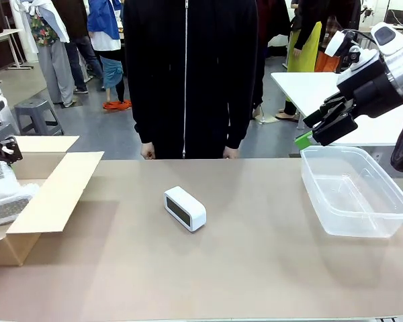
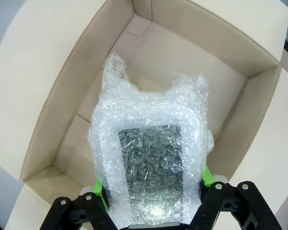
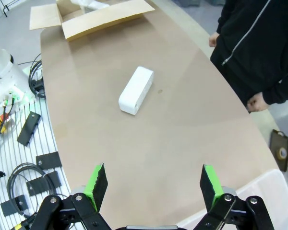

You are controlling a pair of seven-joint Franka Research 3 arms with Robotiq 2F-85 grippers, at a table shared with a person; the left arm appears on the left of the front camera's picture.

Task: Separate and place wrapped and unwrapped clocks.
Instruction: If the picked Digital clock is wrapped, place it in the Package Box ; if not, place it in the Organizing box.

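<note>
While the left pincer point(image 2: 152, 188) clamps a wrapped clock point(image 2: 151, 139) over the box point(image 2: 53, 96), a bare clock point(image 1: 185, 208) lies in the middle of the table point(image 1: 255, 268).
Likely hard, slick, light: pinch across its long flat sides. Right pincer point(image 1: 314, 129) gapes empty by the tub point(image 1: 389, 221).

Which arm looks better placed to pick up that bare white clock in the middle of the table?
Probably the right. The right gripper is open and empty, facing the bare clock. The left gripper is shut on a bubble-wrapped clock over the cardboard box.
</note>
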